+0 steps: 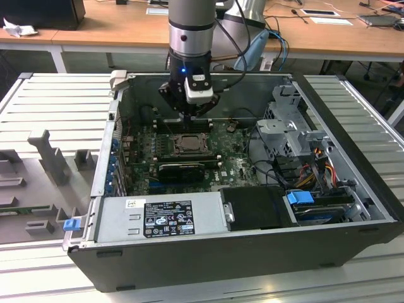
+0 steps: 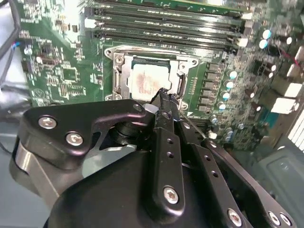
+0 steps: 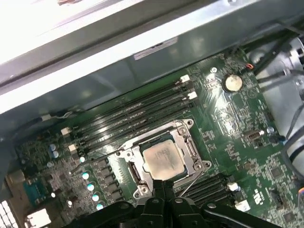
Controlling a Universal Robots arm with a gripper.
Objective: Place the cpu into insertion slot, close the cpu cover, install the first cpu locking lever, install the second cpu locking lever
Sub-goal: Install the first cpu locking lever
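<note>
1. While the arm hangs over the open computer case [image 1: 353, 246], its pincer [image 1: 191, 115] stands just above the insertion slot [image 1: 170, 144] on the green motherboard [image 1: 237, 165].
2. Seated flat in that slot, the cpu [image 3: 163, 159] shows its pale metal top in both wrist views.
3. Around the chip lies the cpu cover [image 3: 191, 151], folded down, its window framing the metal top.
4. In both wrist views the pincer's tips are pressed together with nothing visible between them. They sit at the slot's edge, on a side facing memory slots [image 3: 133, 114].
5. A thin wire locking lever [image 3: 195, 179] slants beside the slot, close to the tips. Whether it is hooked down cannot be told.
6. Judged from this, placing and covering are done and the work is at the levers. Done well, the closed tips bear on the wire alone, pressing low and steadily toward its catch. They should stay off the chip's top and the small parts just beside the slot, where a slip would scrape.
</note>
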